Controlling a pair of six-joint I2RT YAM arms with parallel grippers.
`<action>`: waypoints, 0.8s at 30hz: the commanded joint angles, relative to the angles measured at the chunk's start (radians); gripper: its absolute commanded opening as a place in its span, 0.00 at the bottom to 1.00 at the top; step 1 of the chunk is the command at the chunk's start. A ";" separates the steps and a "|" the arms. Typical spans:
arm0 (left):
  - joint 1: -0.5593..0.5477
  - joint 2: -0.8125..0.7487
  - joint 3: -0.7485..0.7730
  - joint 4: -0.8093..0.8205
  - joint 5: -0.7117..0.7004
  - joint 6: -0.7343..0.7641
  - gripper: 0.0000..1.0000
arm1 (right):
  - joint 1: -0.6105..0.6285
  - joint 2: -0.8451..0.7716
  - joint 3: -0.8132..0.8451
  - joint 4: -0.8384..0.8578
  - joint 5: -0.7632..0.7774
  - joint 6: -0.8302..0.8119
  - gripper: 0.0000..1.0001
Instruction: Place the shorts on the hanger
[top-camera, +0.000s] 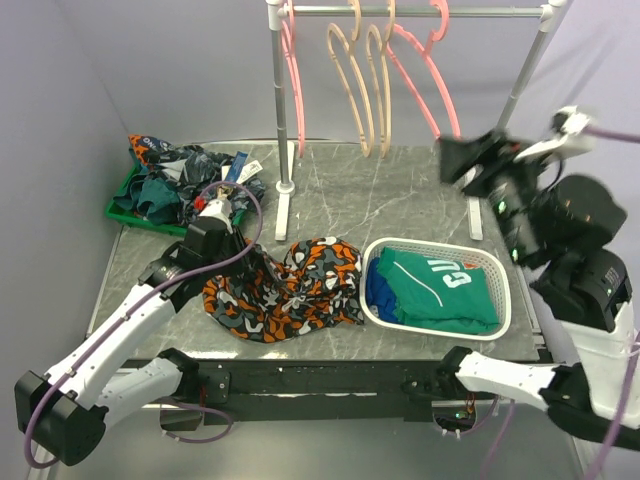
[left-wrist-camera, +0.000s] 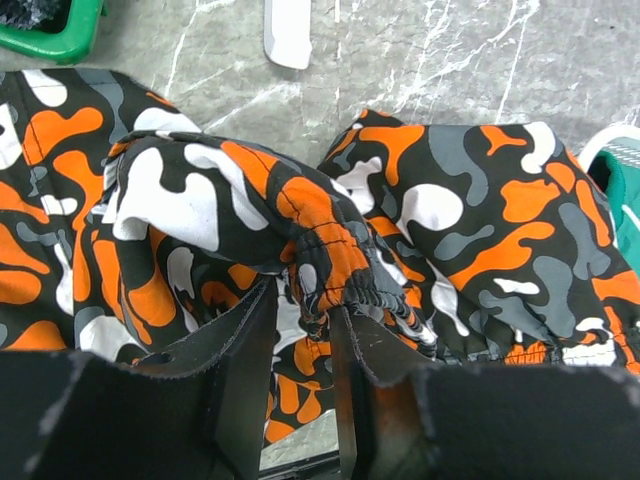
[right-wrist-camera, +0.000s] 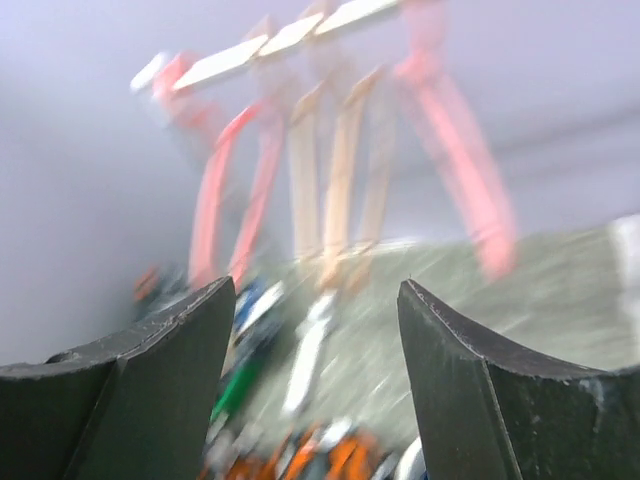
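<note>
Two arms work over a grey, marble-veined table (top-camera: 400, 200). The soft fabric shorts (top-camera: 285, 290), printed in orange, black, grey and white blotches, lie crumpled near the table's front middle, just left of a white oval plastic basket (top-camera: 505, 290) with slotted walls that holds a folded green jersey (top-camera: 440, 290) with white lettering.

The left arm reaches low from the near left corner, its wrist dipped to the cloth. The black, flat-faced left fingers (left-wrist-camera: 240, 350) pinch a gathered, elastic-puckered ridge of the shorts, lifting it into a small peak.

The right arm is folded high on the right, its wrist turned toward the clothes rack and blurred. The right fingers (right-wrist-camera: 150, 380) stand spread apart with nothing between them.

A thin pink plastic hanger (top-camera: 425, 95), a rounded triangle, hangs from the metal rail (top-camera: 420, 10) nearest that wrist. Beige hangers (top-camera: 365, 90) of the same shape hang beside it, and another pink one (top-camera: 290, 80) hangs at the rail's left end. A green tray (top-camera: 118, 205) of dark teal clothes sits at the far left.
</note>
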 joint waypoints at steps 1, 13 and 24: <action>0.004 0.007 0.050 0.043 0.027 0.020 0.33 | -0.256 0.141 0.106 -0.020 -0.178 -0.119 0.74; 0.004 0.031 0.077 0.044 0.073 0.045 0.34 | -0.802 0.499 0.316 -0.012 -0.801 -0.176 0.74; 0.003 0.030 0.087 0.038 0.085 0.065 0.35 | -0.805 0.637 0.444 -0.035 -0.784 -0.136 0.71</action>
